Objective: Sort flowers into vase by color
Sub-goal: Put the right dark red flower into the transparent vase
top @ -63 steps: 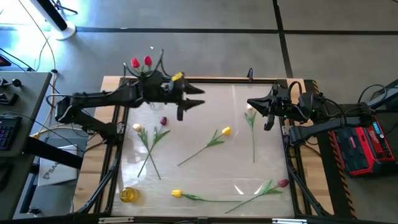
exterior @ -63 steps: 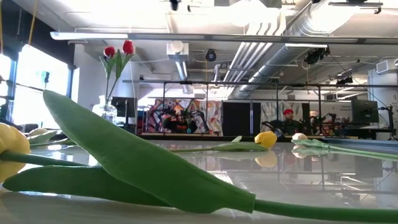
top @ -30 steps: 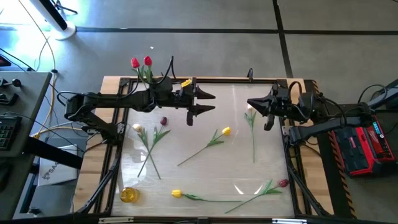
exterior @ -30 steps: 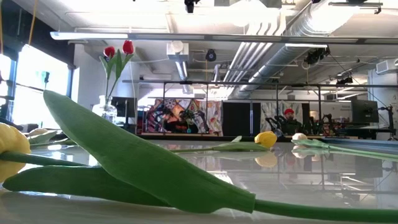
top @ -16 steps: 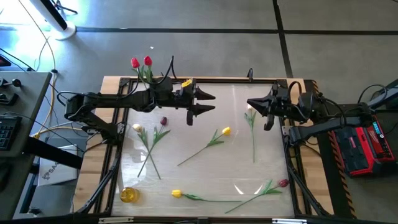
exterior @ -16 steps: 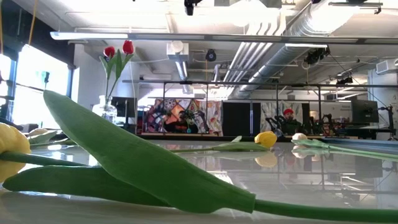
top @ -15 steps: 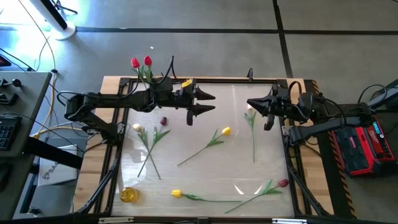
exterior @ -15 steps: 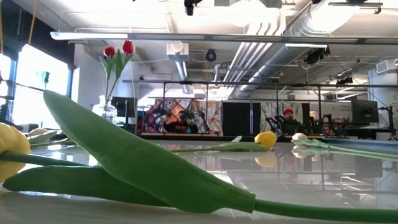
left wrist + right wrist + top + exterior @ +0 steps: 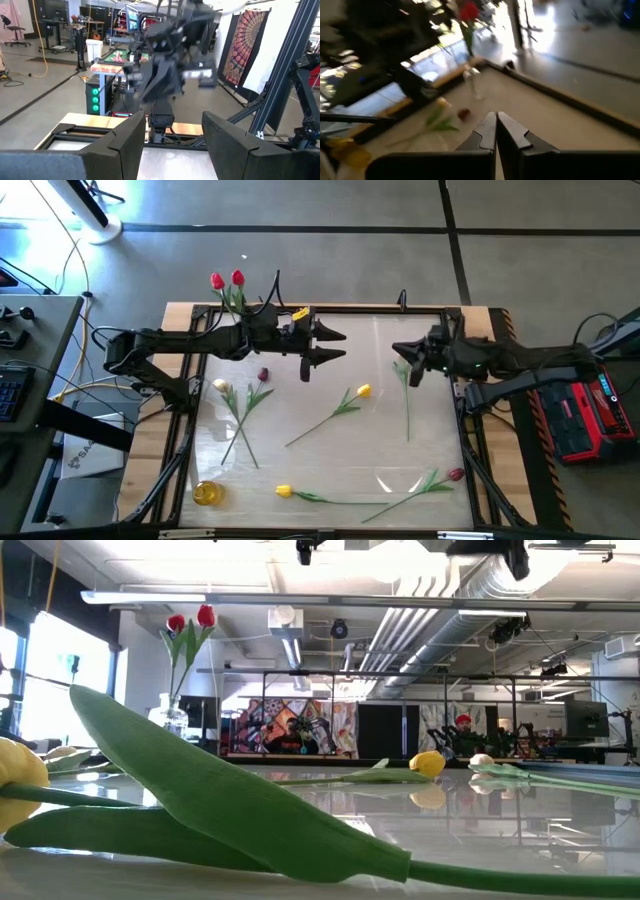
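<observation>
Two red tulips [image 9: 226, 280] stand in the vase [image 9: 174, 718] at the far left corner. The left pincer [image 9: 325, 346] hangs open and empty above the tabletop [image 9: 330, 450] – the right pincer [image 9: 402, 356] is shut on nothing, over the white tulip [image 9: 405, 385]. Maroon, cream and yellow flowers [image 9: 330, 416] lie scattered across the tabletop.

Letters can be read on the white box at the left, beside the table.

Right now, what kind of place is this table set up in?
Likely a robotics lab or workshop: exposed ceiling ducts, a bare concrete floor, and more equipment benches beyond the table.
</observation>
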Robot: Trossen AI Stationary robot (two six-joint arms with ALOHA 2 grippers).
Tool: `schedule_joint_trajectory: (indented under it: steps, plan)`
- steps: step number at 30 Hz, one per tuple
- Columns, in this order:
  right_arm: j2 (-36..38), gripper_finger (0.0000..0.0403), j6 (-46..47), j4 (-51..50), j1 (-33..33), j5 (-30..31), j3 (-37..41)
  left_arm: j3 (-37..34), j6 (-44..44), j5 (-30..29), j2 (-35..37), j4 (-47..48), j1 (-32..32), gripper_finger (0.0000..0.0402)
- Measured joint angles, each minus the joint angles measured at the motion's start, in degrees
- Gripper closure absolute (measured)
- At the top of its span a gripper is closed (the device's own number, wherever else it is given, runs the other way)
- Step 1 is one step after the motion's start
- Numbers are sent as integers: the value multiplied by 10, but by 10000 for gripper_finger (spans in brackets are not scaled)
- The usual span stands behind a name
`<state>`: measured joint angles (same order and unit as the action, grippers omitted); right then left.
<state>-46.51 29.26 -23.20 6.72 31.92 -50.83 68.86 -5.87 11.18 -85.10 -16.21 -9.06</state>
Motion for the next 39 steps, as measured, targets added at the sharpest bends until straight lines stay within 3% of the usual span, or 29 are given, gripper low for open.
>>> schedule_joint_trajectory:
  steps: [3,9,13,17,20,24,29,39]
  plan:
    - [-17,402,80,-49,0,26,0,0,0,0,0,0,0,218]
    - [-64,402,206,-79,0,19,0,0,0,0,0,0,0,218]
    - [-96,402,238,-79,0,17,0,0,0,0,0,0,0,218]
    - [-113,402,281,-84,0,-19,0,0,0,0,0,0,0,218]
    - [-124,402,415,-135,0,-37,0,0,0,0,0,1,0,218]
    - [-143,402,548,-208,4,-122,1,0,0,0,0,1,0,218]
    - [-181,402,632,-214,46,-186,1,0,0,0,0,1,0,218]
    - [-257,402,883,-196,146,-185,1,0,0,0,0,1,0,218]
